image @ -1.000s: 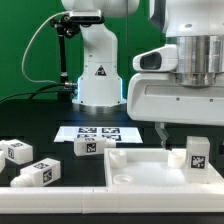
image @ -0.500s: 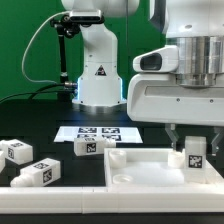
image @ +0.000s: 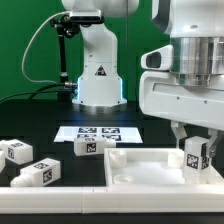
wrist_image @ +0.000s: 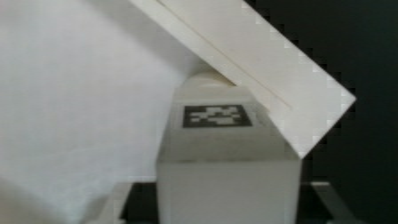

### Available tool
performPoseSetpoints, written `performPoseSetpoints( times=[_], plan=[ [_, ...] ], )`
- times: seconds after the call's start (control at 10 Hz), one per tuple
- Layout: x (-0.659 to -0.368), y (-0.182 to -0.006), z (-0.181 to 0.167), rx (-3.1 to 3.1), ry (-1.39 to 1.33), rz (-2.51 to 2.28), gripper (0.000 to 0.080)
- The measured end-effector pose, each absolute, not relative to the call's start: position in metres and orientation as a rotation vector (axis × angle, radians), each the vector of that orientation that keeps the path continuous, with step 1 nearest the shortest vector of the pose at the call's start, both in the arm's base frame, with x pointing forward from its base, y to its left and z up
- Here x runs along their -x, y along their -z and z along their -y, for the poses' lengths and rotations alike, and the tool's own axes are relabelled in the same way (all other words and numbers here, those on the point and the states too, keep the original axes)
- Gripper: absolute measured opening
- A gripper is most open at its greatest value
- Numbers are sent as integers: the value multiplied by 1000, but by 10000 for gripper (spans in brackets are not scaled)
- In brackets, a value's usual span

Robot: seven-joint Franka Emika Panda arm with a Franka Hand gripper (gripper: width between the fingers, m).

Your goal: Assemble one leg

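On the exterior view's left, four small white blocks lie loose on the black counter (image: 40, 120): one block (image: 16, 151) near the edge of the picture, a second block (image: 38, 173) in front of it and tilted, a third block (image: 89, 146) further toward the middle, and a fourth cut off by the left edge. The first three carry black-and-white square tags, and they lie apart from one another.

Behind the third block, the marker board (image: 97, 132) lies flat on the counter, just in front of the white base of the arm (image: 97, 75).

Toward the exterior view's right sits the tray (image: 140, 168), a large flat white piece with a raised rim, close to the third block without touching it.

At the right end of the tray stands the leg (image: 195, 156), upright, its tag facing the camera. The pincer (image: 196, 140) hangs straight down over it from the big white wrist housing, with a finger on either side of the leg. The wrist view shows the leg (wrist_image: 222, 160) up close between the two fingers, its tag toward the lens, with the tray's rim (wrist_image: 249, 60) running slantwise past it. The pincer is clamped on the leg. The leg's foot touches the tray floor.
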State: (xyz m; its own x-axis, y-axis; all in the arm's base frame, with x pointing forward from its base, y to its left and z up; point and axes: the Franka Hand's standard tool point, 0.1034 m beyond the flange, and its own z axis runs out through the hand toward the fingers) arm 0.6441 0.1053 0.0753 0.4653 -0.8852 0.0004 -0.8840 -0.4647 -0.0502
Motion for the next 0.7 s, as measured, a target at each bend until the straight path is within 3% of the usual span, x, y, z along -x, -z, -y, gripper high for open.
performPoseSetpoints(
  times=[0.4, 0.7],
  plan=[
    [-642, -76, -107, 2048, 16, -2298, 285],
    [-641, -76, -108, 1774, 3, -2509, 285]
  ],
)
